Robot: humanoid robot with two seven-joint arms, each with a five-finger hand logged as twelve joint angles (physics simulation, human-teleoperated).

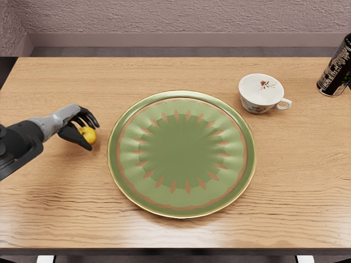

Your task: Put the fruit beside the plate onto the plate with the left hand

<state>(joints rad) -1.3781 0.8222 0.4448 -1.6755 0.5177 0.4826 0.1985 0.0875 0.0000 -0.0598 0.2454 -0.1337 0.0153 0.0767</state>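
Just off the plate (pixel 112 148) rim, left hand (pixel 78 126) clasps the fruit (pixel 89 135).

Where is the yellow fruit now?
In the head view, the yellow fruit is at the left of the table, just left of the green plate, with the left hand curled around it.

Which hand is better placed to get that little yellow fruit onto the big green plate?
Left. The left hand is curled around the small round yellow fruit, just left of the large green gold-rimmed plate. No right arm shows in the head view.
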